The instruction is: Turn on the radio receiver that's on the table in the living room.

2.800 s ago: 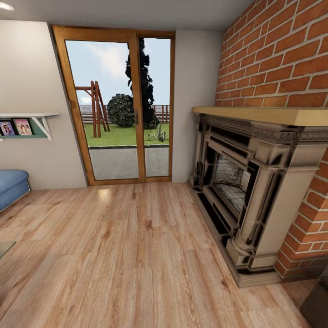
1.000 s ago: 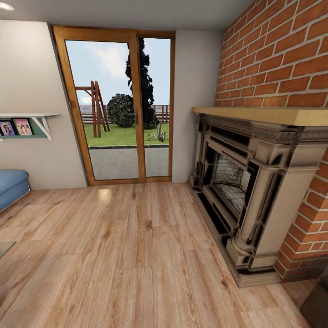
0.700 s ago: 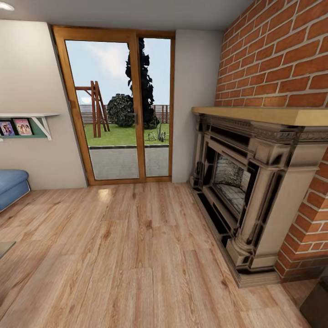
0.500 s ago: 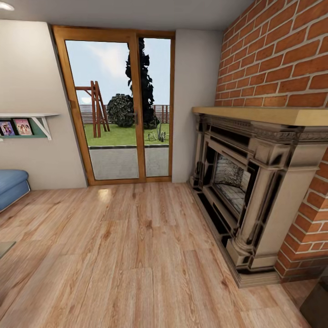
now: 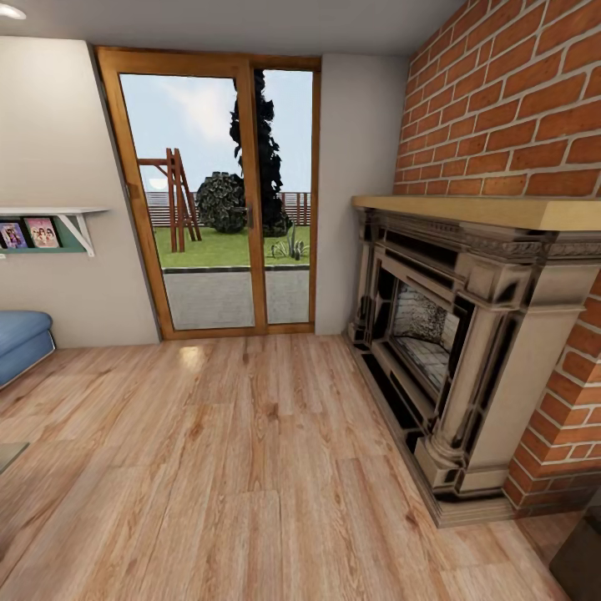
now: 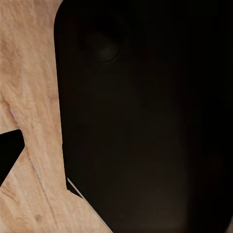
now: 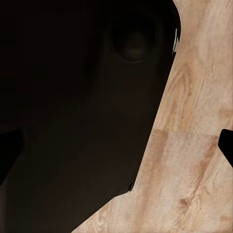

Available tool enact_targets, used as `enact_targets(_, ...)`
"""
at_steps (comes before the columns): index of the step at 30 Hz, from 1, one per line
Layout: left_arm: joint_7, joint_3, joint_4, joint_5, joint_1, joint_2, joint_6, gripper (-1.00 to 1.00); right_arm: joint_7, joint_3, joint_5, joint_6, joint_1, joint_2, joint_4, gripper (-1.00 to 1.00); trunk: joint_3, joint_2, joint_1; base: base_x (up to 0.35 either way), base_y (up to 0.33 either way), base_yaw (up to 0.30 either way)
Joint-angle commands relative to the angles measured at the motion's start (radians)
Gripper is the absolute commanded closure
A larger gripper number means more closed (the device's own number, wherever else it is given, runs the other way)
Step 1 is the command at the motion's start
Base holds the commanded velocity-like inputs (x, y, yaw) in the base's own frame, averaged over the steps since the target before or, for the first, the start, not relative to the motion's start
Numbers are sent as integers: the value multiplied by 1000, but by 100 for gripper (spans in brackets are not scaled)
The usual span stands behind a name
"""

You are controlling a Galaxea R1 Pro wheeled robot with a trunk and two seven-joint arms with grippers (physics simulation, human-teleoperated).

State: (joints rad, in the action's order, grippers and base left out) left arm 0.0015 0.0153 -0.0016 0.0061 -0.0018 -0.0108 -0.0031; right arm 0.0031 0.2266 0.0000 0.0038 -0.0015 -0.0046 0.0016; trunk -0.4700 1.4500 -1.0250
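The radio receiver is out of view. The head view looks over the living room's light wood plank floor (image 5: pixel 250 467) toward wood-framed glass doors (image 5: pixel 217 196). A sliver of a glossy grey surface (image 5: pixel 8 455) pokes in at the left edge; I cannot tell whether it is the table. In the left wrist view, my left gripper (image 6: pixel 116 155) hangs over the floor before a dark body panel, one dark fingertip (image 6: pixel 9 155) at the frame's edge. In its own view my right gripper (image 7: pixel 116 145) stands likewise, fingertip (image 7: pixel 226 145) far out at the edge, nothing held.
A brick fireplace (image 5: pixel 467 334) with a wooden mantel fills the right side. The end of a blue sofa (image 5: pixel 21 342) sits at the left, under a wall shelf (image 5: pixel 46 229) with pictures. Open floor stretches between them up to the doors.
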Motion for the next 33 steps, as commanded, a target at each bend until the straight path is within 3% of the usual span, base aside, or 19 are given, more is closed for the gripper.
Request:
enact_targets(1, 0, 0, 0, 0, 0, 0, 0, -100, 0, 0, 0, 0, 0, 0, 0, -100, 0, 0, 0, 0, 0, 0)
enact_targets(33, 0, 0, 0, 0, 0, 0, 0, -100, 0, 0, 0, 0, 0, 0, 0, -100, 0, 0, 0, 0, 0, 0)
